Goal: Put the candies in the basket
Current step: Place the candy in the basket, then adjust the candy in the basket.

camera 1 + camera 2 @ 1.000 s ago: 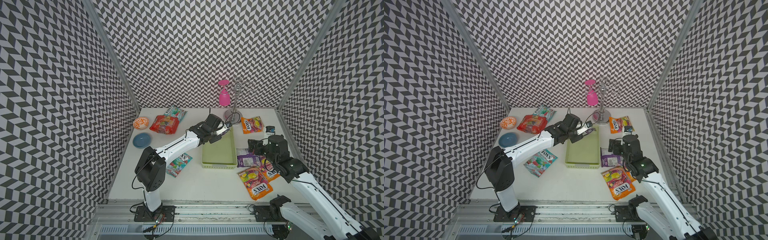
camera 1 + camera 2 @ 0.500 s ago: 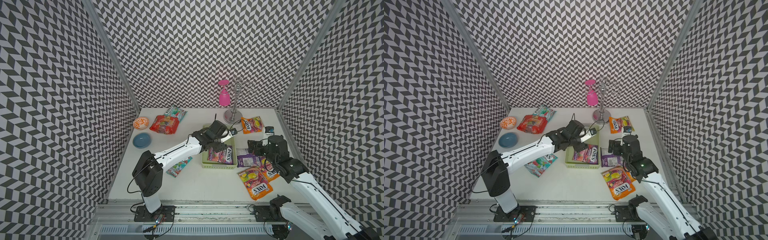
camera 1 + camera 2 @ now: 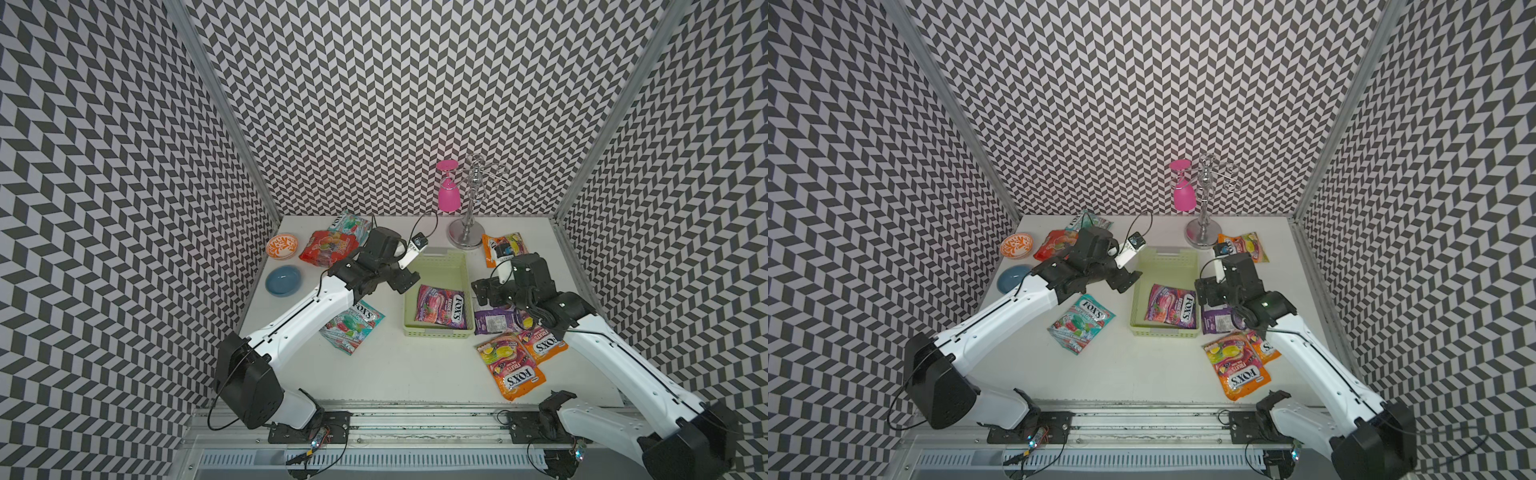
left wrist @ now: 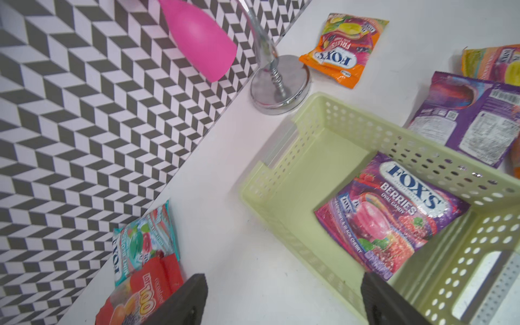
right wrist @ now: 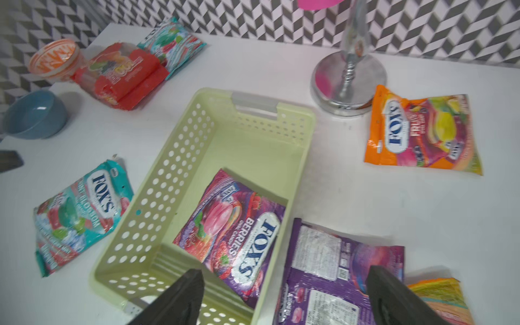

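The pale green basket [image 3: 440,266] [image 3: 1167,266] stands mid-table and holds one purple candies bag [image 3: 440,309] [image 4: 394,213] [image 5: 233,233]. My left gripper [image 3: 405,277] [image 4: 282,284] hangs open and empty just off the basket's left wall. My right gripper [image 3: 484,291] [image 5: 284,278] is open above the basket's right wall and a face-down purple bag [image 3: 494,322] [image 5: 323,270], holding nothing. Other candies lie loose: a teal bag [image 3: 353,326], a red bag [image 3: 328,247] against another teal bag [image 3: 349,222], and orange bags [image 3: 509,361] [image 3: 505,245].
An orange patterned bowl [image 3: 282,245] and a blue bowl [image 3: 283,280] sit at the far left. A chrome stand [image 3: 467,232] with a pink glass [image 3: 449,197] hanging on it stands behind the basket. Patterned walls close in three sides.
My left gripper opened and let the purple bag fall into the basket, then drew back to the left of it. The right arm has moved left towards the basket.
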Tool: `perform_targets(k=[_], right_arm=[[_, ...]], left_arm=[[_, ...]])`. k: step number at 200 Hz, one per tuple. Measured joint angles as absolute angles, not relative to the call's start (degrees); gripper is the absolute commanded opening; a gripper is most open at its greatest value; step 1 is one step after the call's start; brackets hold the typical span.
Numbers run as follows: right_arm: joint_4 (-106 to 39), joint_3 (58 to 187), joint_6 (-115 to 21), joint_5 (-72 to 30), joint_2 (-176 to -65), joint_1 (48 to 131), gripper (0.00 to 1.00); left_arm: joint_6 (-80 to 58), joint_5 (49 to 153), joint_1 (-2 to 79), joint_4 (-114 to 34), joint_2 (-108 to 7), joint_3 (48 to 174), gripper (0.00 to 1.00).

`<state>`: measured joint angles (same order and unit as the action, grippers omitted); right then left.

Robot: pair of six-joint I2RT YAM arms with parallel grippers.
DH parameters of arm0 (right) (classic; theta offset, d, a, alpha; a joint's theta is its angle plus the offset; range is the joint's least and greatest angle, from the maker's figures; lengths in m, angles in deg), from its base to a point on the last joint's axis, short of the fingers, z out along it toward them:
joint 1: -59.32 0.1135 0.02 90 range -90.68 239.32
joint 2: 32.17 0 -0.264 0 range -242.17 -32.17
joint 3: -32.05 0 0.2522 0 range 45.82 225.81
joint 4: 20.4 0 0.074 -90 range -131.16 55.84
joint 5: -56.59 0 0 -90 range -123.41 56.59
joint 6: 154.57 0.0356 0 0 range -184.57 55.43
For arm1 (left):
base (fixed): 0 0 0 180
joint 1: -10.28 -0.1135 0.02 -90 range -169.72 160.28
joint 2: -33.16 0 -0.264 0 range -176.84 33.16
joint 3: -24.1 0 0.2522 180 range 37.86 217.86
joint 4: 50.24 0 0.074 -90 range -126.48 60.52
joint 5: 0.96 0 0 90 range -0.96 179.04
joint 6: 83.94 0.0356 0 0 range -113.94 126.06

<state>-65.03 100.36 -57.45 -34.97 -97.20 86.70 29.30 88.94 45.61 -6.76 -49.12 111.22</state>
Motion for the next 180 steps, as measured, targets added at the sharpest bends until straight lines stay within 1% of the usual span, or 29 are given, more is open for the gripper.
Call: perform_targets(k=[28,66,111,140,180], right_arm=[[-66.5,103.4,-56.8,-33.9,-103.9,92.4,0.93],[-69.0,107.2,-55.9,-33.8,-113.1,96.7,0.92],[-71.5,108.3,-54.4,-34.1,-121.9,98.1,0.89],[-71.9,108.3,-53.5,-34.1,-124.8,98.2,0.86],[-71.1,108.8,-52.1,-36.1,-129.0,99.4,0.85]], left_arm=[[28.2,92.0,41.8,-6.6,-45.6,107.8,0.99],[26.4,96.0,35.3,-6.8,-41.3,103.8,0.99],[26.3,99.6,31.0,-7.3,-37.4,99.4,0.99],[26.3,102.4,27.7,-7.6,-37.0,97.8,0.99],[26.3,104.5,24.1,-8.4,-37.0,97.4,0.99]])
